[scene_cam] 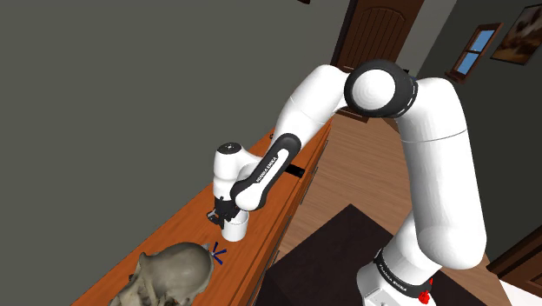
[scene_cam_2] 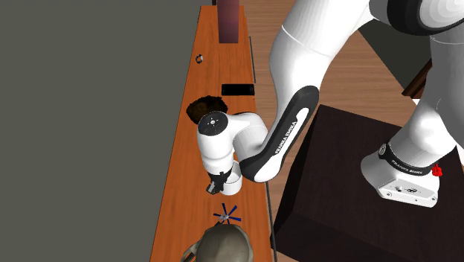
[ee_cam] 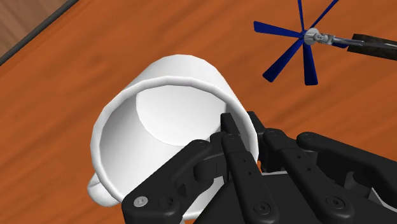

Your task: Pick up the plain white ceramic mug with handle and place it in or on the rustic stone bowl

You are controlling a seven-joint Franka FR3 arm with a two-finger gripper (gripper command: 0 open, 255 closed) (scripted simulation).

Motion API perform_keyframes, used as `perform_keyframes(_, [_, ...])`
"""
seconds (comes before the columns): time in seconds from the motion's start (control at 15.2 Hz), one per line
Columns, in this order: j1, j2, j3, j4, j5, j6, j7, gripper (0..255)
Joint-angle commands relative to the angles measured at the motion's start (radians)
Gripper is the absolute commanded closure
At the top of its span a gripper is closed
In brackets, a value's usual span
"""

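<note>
1. The glossy white mug with a side handle (ee_cam: 167, 114) is standing upright, mouth open to the wrist camera, on the long orange-brown wooden counter (scene_cam: 193, 228). It is sitting near the grey skull-like object (scene_cam: 178, 269), with a small blue-bladed spinner (ee_cam: 308, 37) lying between the two.
2. The all-black two-finger gripper (ee_cam: 224, 130) is sitting over the mug from above. Its claw is looking clamped on the rim wall, drawn almost together on the side opposite the handle (ee_cam: 95, 186). One finger is seemingly reaching inside the cup and one outside.
3. The mug is likely behaving as a stiff, fairly light body. Nothing is giving under the pinch, so the hold is depending on friction alone.
4. That shiny glaze is probably making it slippery, and a thin wall pinched off-centre is inviting the cup to swing or slide. A deep bite down the wall is looking safer than the rim edge or the small curved handle.
5. It is probably brittle, so lowering it gently into the hard bowl is mattering more than speed.
</note>
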Motion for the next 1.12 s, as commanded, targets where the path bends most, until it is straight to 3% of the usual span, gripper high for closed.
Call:
perform_keyframes(0.0, [0.0, 0.0, 0.0, 0.0, 0.0, 0.0, 0.0, 255])
perform_keyframes(1.06, [-0.065, -0.179, 0.083, -0.054, 0.08, -0.126, -0.057, 255])
